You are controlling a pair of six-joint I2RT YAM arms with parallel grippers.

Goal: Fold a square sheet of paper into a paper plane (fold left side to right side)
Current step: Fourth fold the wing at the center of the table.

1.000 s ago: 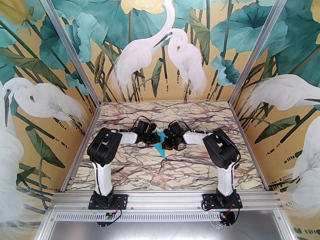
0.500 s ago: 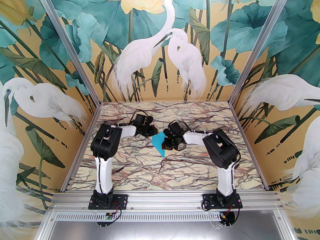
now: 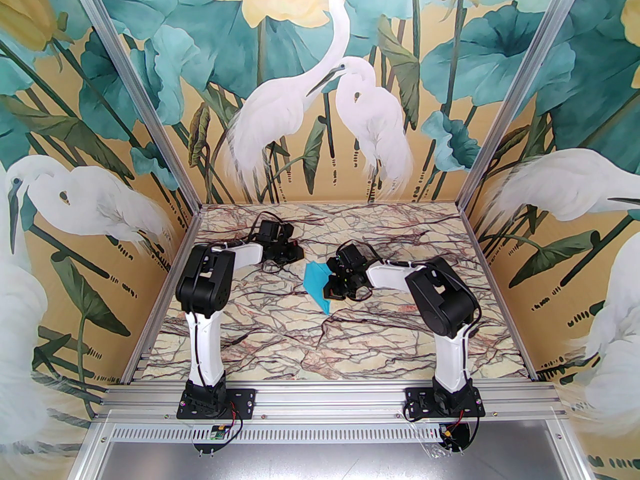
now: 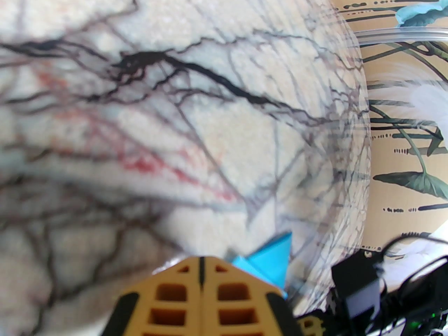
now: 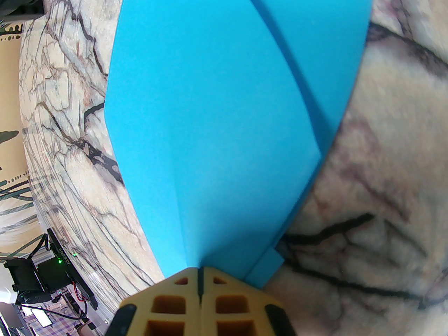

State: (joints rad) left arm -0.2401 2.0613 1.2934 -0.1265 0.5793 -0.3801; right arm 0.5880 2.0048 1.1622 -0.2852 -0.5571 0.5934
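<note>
The square sheet of paper lies creased on the marble table, turquoise-blue, with layered flaps and a point toward the near side. My right gripper is shut, its yellow fingertips pressed down on the sheet's right edge where a crease runs away from them. In the right wrist view the paper spreads wide ahead of the tips. My left gripper is shut and empty, off the sheet to its far left. Past its own fingertips, a corner of the paper pokes out.
Painted walls with herons and teal leaves close the table on three sides. The aluminium rail with both arm bases runs along the near edge. Bare marble lies in front of the paper and to both sides.
My left gripper has pulled off the paper toward the back left, uncovering the sheet's left half. The right gripper has stayed put on the paper.
</note>
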